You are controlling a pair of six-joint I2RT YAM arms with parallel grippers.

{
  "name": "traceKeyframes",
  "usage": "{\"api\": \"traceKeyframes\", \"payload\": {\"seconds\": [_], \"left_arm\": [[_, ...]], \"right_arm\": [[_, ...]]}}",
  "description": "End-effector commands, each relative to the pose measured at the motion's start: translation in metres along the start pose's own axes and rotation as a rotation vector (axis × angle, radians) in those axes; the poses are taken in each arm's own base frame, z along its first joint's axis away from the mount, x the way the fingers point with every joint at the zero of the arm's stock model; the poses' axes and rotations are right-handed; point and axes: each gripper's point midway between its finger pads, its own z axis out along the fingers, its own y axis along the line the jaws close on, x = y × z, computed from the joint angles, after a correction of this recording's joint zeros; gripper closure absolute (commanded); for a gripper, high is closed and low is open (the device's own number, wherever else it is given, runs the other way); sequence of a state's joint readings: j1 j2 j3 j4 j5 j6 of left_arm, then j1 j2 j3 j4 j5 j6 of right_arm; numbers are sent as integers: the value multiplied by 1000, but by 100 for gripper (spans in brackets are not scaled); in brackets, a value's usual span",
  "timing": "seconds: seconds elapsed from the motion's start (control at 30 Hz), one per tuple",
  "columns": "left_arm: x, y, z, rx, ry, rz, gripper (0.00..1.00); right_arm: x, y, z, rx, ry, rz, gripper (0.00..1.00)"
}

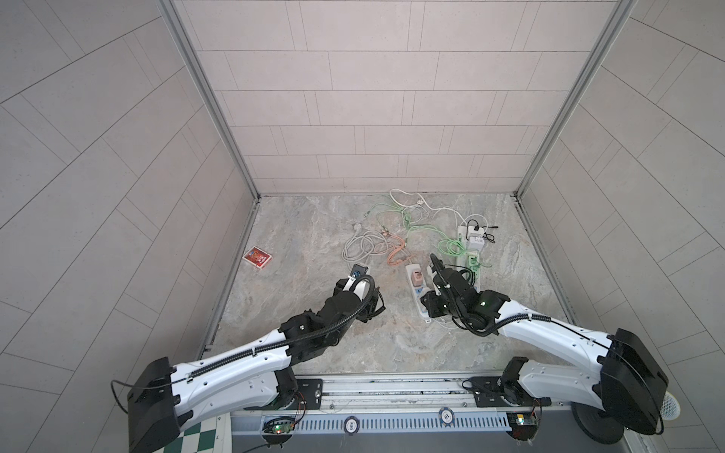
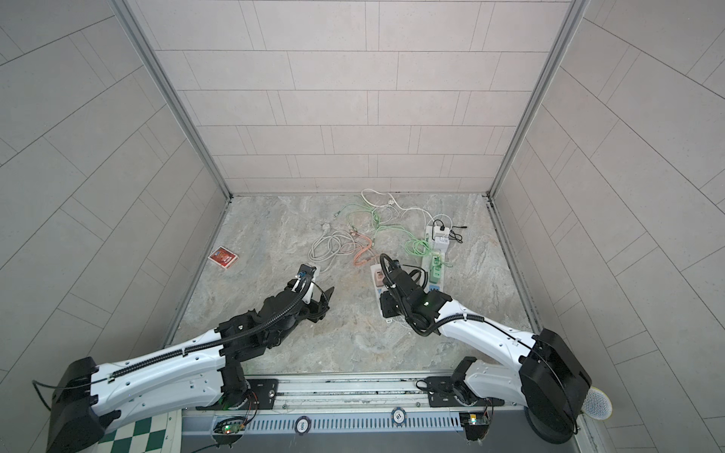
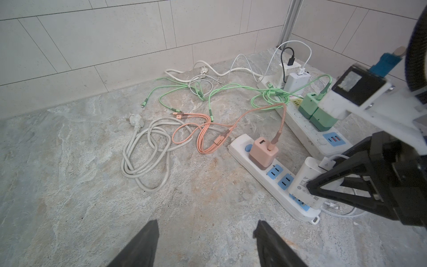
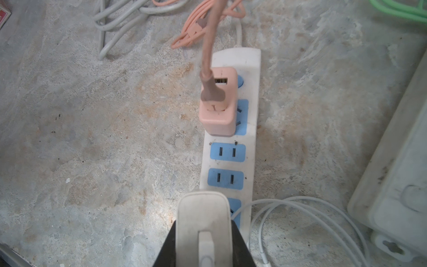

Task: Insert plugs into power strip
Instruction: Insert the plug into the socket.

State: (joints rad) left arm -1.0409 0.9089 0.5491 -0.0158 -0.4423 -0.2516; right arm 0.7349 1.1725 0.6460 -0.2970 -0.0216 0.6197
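My right gripper [image 4: 203,223] is shut on a white plug [image 4: 201,208], which it holds upright over the near end of the white power strip [image 4: 251,143]. Its prongs are hidden. In the left wrist view the same white plug [image 3: 307,182] stands on that strip [image 3: 240,148] between black fingers. A pink plug [image 4: 218,111] sits in the strip's far end, and two blue sockets [image 4: 227,152] between them stand free. My left gripper [image 3: 206,223] is open over bare floor to the left of the strip, holding nothing. In both top views the arms hide part of this.
A second, longer strip [image 3: 307,136] lies to the right with two green plugs [image 3: 322,119] and white plugs [image 3: 297,82] in it. Grey cord [image 3: 143,157], pink cable [image 3: 208,138] and green cable [image 3: 208,92] lie tangled beyond. A red card pack [image 1: 257,257] lies at far left.
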Motion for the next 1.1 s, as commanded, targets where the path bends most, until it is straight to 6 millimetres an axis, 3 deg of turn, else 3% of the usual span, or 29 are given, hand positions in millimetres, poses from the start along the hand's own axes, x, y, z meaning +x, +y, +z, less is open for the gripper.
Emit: {"api": "traceKeyframes", "payload": {"seconds": [0.0, 0.5, 0.63, 1.07], "left_arm": [[8, 3, -1, -10, 20, 17, 28], [12, 3, 0, -9, 26, 24, 28], [13, 3, 1, -10, 27, 25, 28], [14, 4, 1, -11, 23, 23, 28]], "right_arm": [[1, 1, 2, -3, -6, 11, 100], [-5, -8, -4, 34, -52, 9, 100], [8, -14, 1, 47, -27, 5, 100], [15, -22, 0, 81, -1, -4, 100]]}}
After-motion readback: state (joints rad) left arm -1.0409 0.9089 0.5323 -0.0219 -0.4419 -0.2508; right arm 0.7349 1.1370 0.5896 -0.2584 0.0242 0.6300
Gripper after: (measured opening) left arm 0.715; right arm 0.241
